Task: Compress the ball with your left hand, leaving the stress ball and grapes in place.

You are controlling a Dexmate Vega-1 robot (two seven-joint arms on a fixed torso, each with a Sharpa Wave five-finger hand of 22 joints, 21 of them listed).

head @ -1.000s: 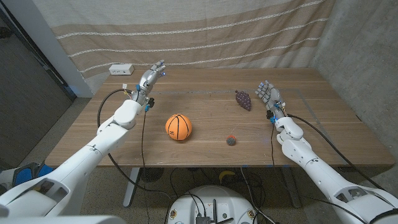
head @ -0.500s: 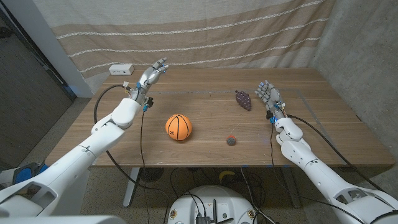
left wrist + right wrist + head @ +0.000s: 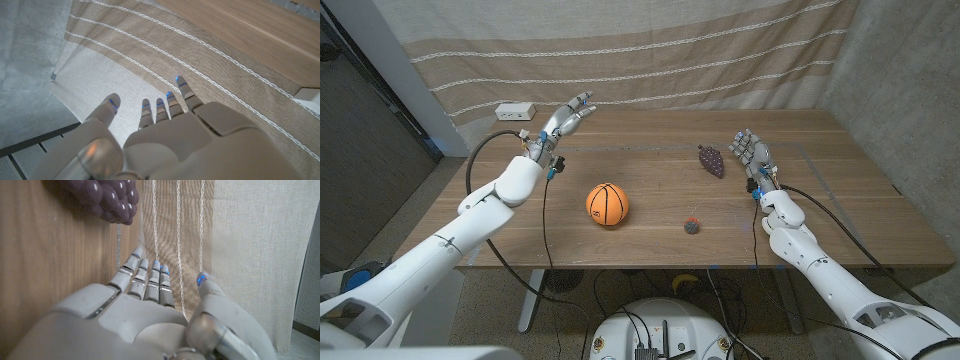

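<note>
An orange basketball-patterned ball [image 3: 607, 204] lies on the wooden table [image 3: 650, 175] near its front middle. A small dark stress ball [image 3: 692, 226] sits to its right, closer to the front edge. A bunch of dark purple grapes [image 3: 711, 160] [image 3: 102, 199] lies further back on the right. My left hand [image 3: 565, 119] [image 3: 160, 135] is raised over the back left of the table, fingers apart and empty, well behind the orange ball. My right hand [image 3: 752, 155] [image 3: 145, 310] stands just right of the grapes, fingers extended, holding nothing.
A white power strip [image 3: 515, 112] lies at the table's back left corner. A striped beige curtain [image 3: 620, 50] hangs behind the table. Black cables run along both arms.
My left hand has risen and shifted slightly to the right and further back. The right hand, the ball, the stress ball and the grapes have not moved.
</note>
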